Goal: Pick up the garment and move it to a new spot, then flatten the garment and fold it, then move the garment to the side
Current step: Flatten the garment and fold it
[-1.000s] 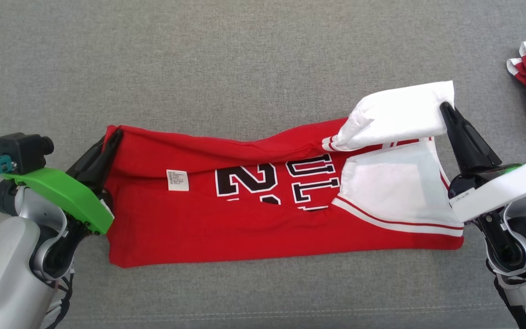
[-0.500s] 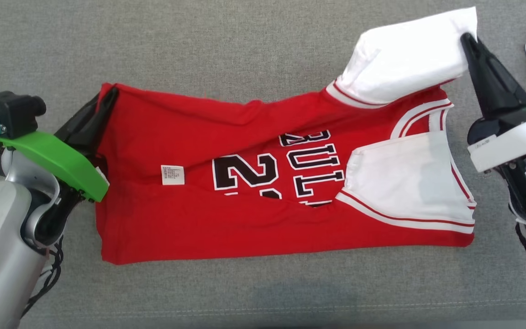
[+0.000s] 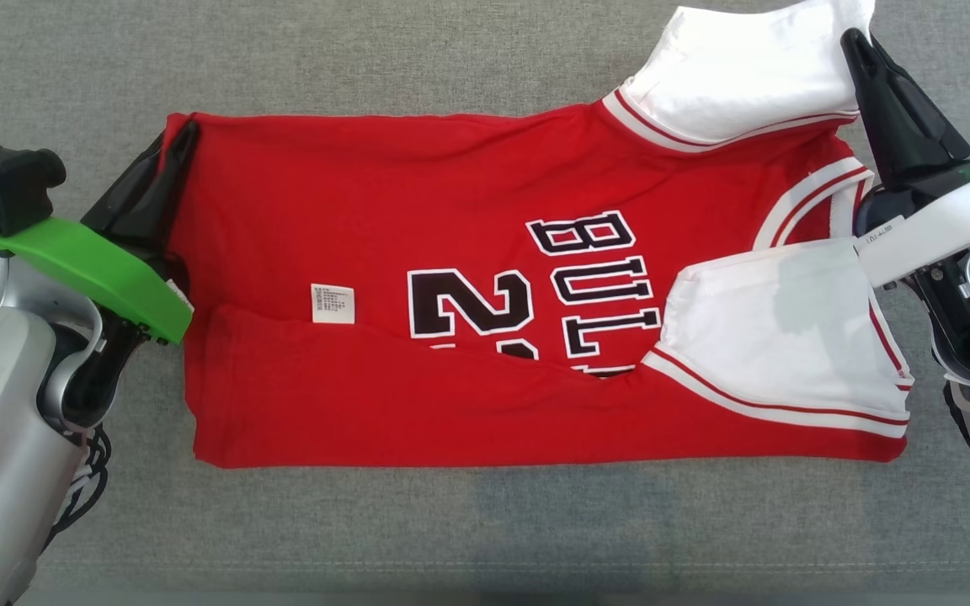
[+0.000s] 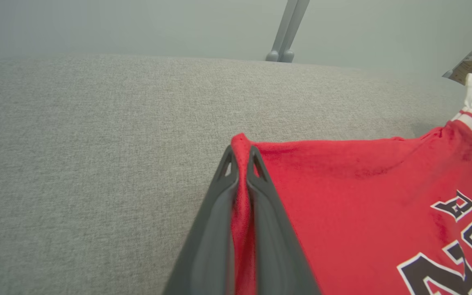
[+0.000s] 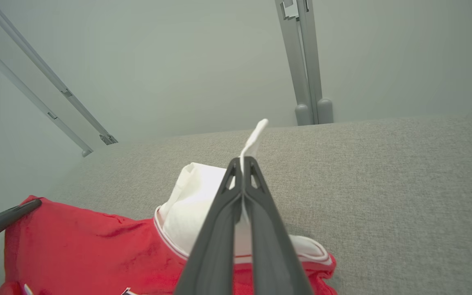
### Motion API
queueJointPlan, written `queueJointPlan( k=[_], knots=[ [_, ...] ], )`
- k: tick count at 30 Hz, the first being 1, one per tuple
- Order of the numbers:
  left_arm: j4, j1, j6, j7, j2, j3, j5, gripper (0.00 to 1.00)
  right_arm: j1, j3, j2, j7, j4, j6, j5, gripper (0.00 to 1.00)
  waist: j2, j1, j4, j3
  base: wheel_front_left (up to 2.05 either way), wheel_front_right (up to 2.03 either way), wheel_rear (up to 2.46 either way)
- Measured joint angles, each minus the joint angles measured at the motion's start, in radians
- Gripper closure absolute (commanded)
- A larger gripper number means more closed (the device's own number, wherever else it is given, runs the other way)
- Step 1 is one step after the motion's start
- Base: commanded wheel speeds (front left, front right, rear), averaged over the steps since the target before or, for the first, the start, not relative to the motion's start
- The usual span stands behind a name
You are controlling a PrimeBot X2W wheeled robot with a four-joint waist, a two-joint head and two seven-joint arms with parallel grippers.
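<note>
Head view: red BUL jersey [image 3: 451,278] lies across the grey cushion [image 3: 451,539], lettering up. The near third is folded over, w/ a care label [image 3: 333,303] by the fold. L gripper [image 3: 184,135] is pinched tight on the far hem corner. R gripper [image 3: 854,42] is pinched tight on the white panel [image 3: 746,76] at the far shoulder, which is lifted & curled, not flat.

L wrist view: L gripper [image 4: 242,157] clamps a thin ridge of red cloth that barely clears the tips.

R wrist view: R gripper [image 5: 243,164] holds a sliver of white cloth, its edge poking above the tips.

Risks, imo: both bites look shallow, so a hard stretch could pull cloth out, esp. on the R. An uneven pull would skew the far edge. Letting go w/ the panel curled would leave it doubled up, so the next fold comes out lumpy.
</note>
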Motion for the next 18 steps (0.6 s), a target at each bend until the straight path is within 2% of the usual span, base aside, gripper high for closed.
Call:
queueJointPlan(
  k=[18],
  knots=[
    [0.033,0.003,0.0,-0.071,-0.007,-0.06,-0.01,1.0,0.021,0.0,-0.001,-0.001,-0.002,0.0,0.0,1.0,0.0,0.0,0.012,-0.012,0.0,0.0,0.0]
  ],
)
